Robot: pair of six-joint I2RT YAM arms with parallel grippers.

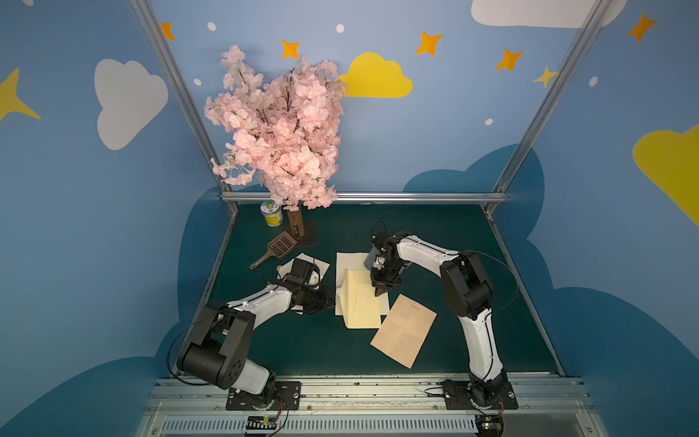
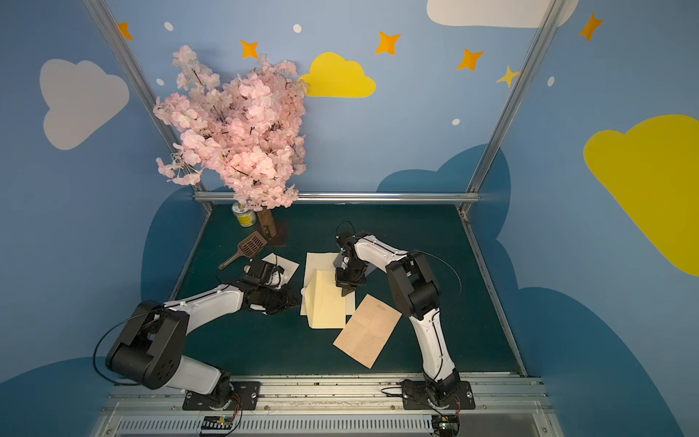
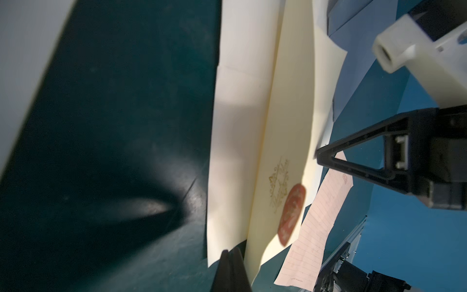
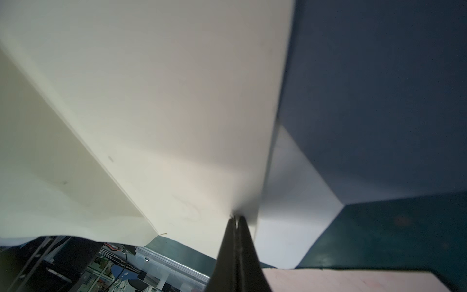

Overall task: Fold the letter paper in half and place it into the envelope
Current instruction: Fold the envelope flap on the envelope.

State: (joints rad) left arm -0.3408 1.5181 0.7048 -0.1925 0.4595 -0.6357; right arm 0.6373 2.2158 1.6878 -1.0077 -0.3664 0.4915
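Envelope (image 3: 290,113) with red seal (image 3: 292,215)

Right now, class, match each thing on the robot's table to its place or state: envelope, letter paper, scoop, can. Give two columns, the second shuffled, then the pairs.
Things
1. envelope
2. letter paper
3. scoop
4. can

Place or state
A. stands at the back, next to the tree trunk
B. pinched at its edge by the shut right gripper
C. lies flat on the mat, in no gripper
D. brown and slotted, lying near the tree's base

Pairs: 1-B, 2-C, 3-D, 4-A
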